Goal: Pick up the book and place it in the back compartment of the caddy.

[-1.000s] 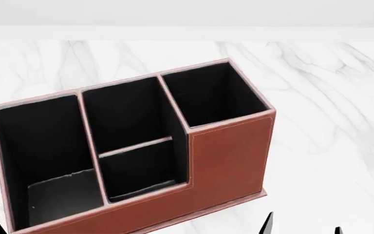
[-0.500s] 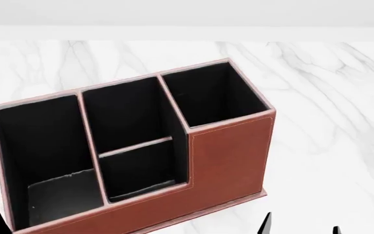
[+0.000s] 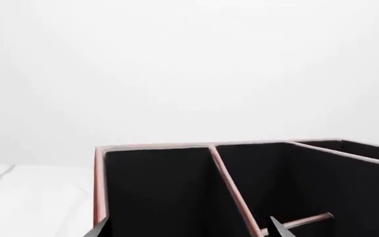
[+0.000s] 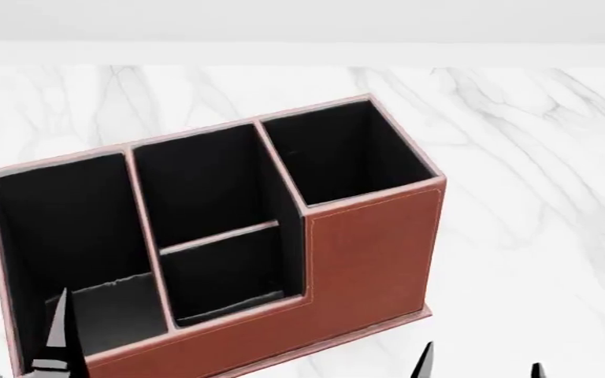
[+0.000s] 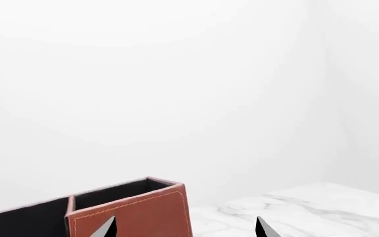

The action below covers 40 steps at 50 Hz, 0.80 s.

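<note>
The reddish-brown caddy [image 4: 371,244] stands on the marble table, its black-lined cells open upward. Low in its left cell lies a dark grey slab with a thin pale edge [image 4: 108,311]; I cannot tell whether it is the book. No other book shows. My left gripper [image 4: 16,323] is open and empty at the caddy's front left corner, one fingertip [image 4: 63,331] over the left cell. In the left wrist view the gripper [image 3: 189,229] faces the caddy's cells [image 3: 156,187]. My right gripper [image 4: 481,366] is open and empty, in front of the caddy's right end [image 5: 136,212].
The white marble table [image 4: 534,157] spreads around the caddy, with bare surface to the right and behind. A plain white wall fills the background in both wrist views.
My left gripper has risen into the head view at the bottom left and now reaches the caddy's left cell. The right gripper has barely moved. The caddy is still.
</note>
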{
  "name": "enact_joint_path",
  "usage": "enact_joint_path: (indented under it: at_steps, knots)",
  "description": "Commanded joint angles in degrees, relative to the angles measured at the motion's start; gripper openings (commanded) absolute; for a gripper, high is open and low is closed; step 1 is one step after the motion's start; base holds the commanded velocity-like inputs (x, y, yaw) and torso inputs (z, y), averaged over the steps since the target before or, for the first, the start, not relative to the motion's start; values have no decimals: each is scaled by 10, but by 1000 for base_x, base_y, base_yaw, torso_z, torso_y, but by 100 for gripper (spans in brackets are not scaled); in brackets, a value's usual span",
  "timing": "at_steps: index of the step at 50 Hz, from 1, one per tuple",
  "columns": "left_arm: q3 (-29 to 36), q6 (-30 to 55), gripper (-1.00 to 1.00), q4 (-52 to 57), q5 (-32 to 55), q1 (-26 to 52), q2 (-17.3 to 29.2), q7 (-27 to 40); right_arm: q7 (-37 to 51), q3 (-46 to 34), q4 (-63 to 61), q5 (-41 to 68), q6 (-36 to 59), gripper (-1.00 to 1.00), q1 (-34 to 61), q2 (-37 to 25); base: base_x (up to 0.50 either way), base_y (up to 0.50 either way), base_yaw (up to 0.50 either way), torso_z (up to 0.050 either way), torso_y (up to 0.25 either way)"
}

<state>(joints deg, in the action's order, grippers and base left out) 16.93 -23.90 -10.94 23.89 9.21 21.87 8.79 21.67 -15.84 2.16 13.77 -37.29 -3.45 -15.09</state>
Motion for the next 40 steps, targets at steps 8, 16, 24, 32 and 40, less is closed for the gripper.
enact_joint_path:
  at_steps: [8, 16, 24, 32, 40]
  knots:
    - [55, 94, 100, -72, 108, 89, 45, -201, -1, -6, 9, 5, 7, 100, 9, 0, 0, 0, 0, 0, 0]
    - [75, 105, 100, -88, 144, 99, 55, -298, 0, -8, 13, 2, 7, 100, 10, 0, 0, 0, 0, 0, 0]
    - [102, 138, 100, -87, 163, 107, 66, -359, 2, -9, 12, 2, 7, 100, 10, -1, 0, 0, 0, 0, 0]
    - [120, 171, 100, -92, 186, 115, 74, -411, 3, -11, 14, 1, 11, 100, 13, -1, 0, 0, 0, 0, 0]
    - [140, 192, 100, -76, 187, 114, 84, -436, 4, -13, 17, 0, 10, 100, 15, -1, 0, 0, 0, 0, 0]
